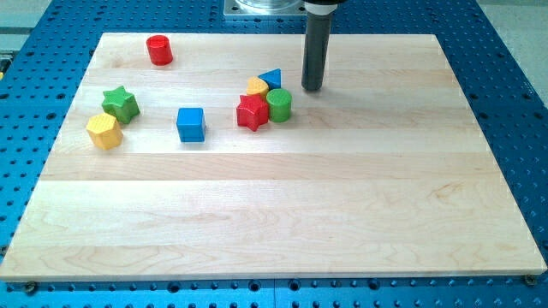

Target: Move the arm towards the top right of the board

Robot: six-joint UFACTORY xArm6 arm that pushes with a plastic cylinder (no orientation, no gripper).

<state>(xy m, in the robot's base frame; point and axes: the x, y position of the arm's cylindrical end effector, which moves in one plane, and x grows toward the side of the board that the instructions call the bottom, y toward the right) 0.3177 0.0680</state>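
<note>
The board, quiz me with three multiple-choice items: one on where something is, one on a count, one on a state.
1. Where is my tip?
A. right of the cluster
B. beside the red cylinder
C. at the view's bottom

2. How many blocks lie on the board?
A. five
B. eight
C. nine

3. The green cylinder and red star are:
A. stacked
B. far apart
C. touching

A: my tip stands just right of the blue triangle.
B: eight show.
C: their sides meet.
</note>
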